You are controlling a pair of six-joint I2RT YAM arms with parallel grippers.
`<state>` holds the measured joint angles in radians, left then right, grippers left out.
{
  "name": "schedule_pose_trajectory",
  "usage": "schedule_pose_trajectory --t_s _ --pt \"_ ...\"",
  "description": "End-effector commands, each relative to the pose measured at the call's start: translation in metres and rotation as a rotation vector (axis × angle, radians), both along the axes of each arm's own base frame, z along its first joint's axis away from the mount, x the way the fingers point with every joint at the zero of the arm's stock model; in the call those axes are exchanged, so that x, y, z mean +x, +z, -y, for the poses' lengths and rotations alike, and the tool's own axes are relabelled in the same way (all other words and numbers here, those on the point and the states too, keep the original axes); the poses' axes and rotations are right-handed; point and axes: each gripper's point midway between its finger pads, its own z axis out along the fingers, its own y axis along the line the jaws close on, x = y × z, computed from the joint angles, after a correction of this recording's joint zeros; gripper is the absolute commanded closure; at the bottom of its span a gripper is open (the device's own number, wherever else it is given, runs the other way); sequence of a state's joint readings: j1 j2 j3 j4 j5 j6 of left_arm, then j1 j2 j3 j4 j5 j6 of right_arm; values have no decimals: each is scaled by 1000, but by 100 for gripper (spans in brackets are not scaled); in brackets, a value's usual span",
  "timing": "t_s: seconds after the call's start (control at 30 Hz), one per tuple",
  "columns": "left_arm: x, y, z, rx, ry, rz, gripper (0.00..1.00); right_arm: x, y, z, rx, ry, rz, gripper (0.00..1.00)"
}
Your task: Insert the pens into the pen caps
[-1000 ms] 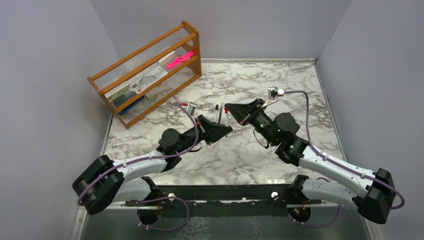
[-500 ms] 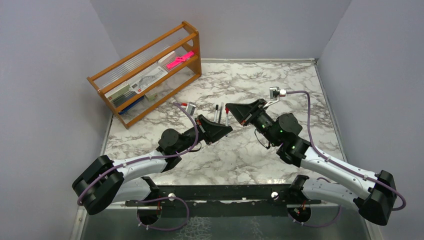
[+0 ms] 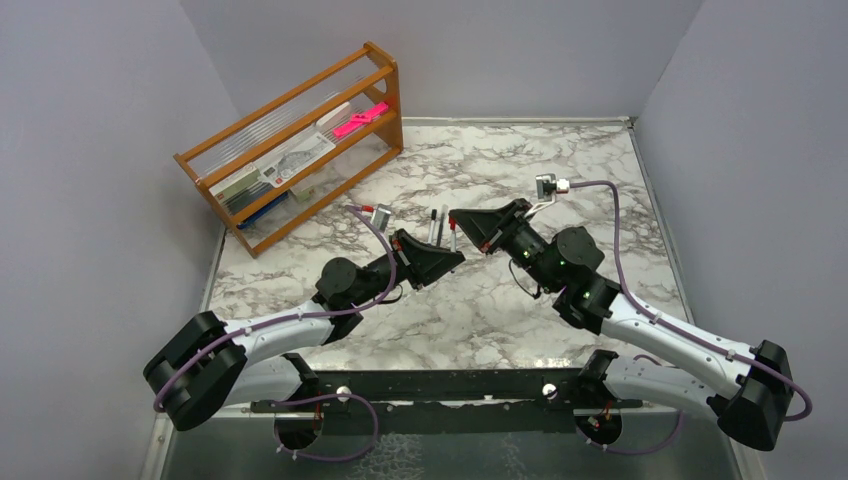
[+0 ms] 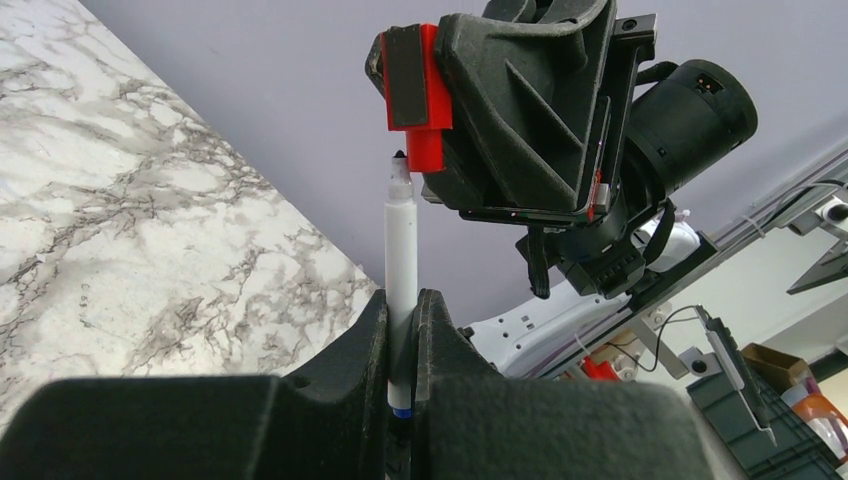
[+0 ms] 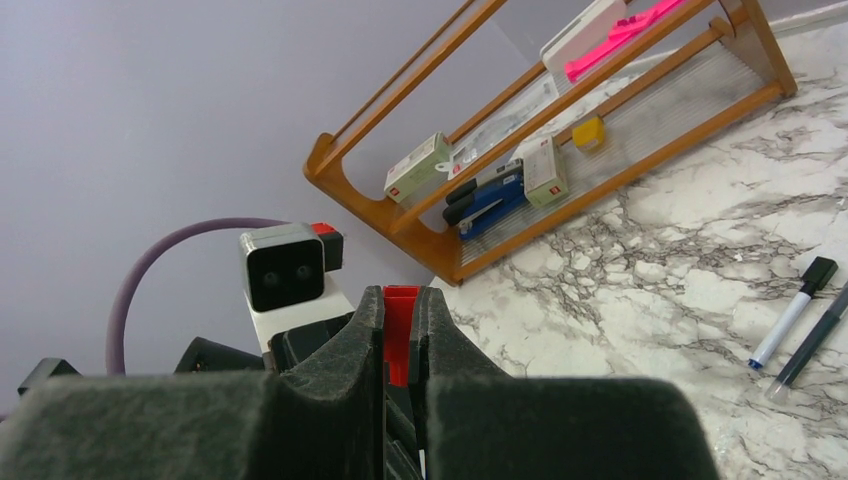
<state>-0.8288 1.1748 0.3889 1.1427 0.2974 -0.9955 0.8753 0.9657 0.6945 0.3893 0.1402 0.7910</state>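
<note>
My left gripper (image 4: 402,300) is shut on a white pen (image 4: 401,260) with a dark tip, held upright. My right gripper (image 5: 398,300) is shut on a red pen cap (image 5: 400,330). In the left wrist view the red cap (image 4: 424,150) sits just above and slightly right of the pen tip, nearly touching it. From above, the two grippers (image 3: 452,257) (image 3: 457,218) meet over the table's middle with the red cap (image 3: 453,221) between them. Two more pens (image 3: 433,226) (image 3: 444,225) lie on the table just behind; in the right wrist view one has a black cap (image 5: 795,310), one is dark (image 5: 812,345).
A wooden rack (image 3: 300,150) stands at the back left, holding boxes, a stapler and a flat pink object (image 3: 359,120). It also shows in the right wrist view (image 5: 560,150). The marble table (image 3: 560,170) is walled on three sides.
The right gripper with the red cap has shifted very slightly. The left arm has held still.
</note>
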Motion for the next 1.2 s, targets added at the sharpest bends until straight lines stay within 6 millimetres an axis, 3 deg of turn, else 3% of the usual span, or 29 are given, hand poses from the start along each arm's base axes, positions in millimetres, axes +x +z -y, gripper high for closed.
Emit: schedule_pose_trajectory --t_s 0.0,0.23,0.47,0.6,1.17 --pt "-5 24 -2 -51 0 67 100 -4 -7 0 -25 15 8 99" --pt "-4 26 -2 -53 0 72 100 -3 -9 -1 -29 15 4 99" --pt "-5 19 -2 -42 -5 57 100 -1 20 9 4 -30 68 99" --pt "-6 20 -1 -43 -12 61 100 3 27 15 -5 -66 83 99" --pt "-7 20 1 -37 -20 68 100 6 13 6 -28 -46 58 99"
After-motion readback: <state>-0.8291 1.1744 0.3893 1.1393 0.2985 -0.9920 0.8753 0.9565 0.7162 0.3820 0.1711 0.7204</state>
